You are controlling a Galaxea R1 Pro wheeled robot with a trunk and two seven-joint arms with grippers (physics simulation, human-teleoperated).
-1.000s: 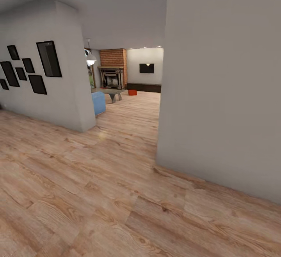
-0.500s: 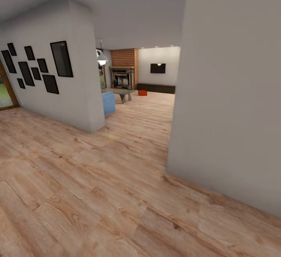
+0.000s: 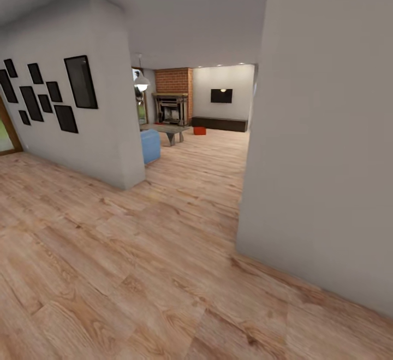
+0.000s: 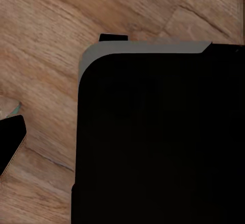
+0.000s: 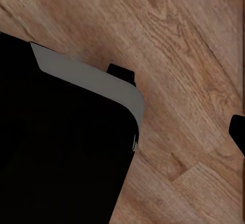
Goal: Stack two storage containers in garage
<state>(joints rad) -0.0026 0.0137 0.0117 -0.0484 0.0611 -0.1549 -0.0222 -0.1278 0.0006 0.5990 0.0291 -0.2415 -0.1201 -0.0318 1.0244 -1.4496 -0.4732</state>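
- From my head camera I look across a light wood plank floor (image 3: pixel 136 251) and through a gap between two white walls into the living room (image 3: pixel 202 147).
- One orange-red storage container (image 3: pixel 200 130) sits far off on that room's floor, just in front of the long dark low cabinet (image 3: pixel 219 124) and near the brick fireplace (image 3: pixel 173 95); I see only this one.
- A light blue sofa (image 3: pixel 151 145) pokes out behind the left wall (image 3: pixel 103 136), which carries dark picture frames (image 3: pixel 81 82).
- A grey coffee table (image 3: pixel 166 129) stands between the sofa and the fireplace.
- Both my wrist cameras show a dark, grey-edged body (image 4: pixel 158 132) over plank flooring; I cannot tell whether my fingers are spread or pressed together on either side.
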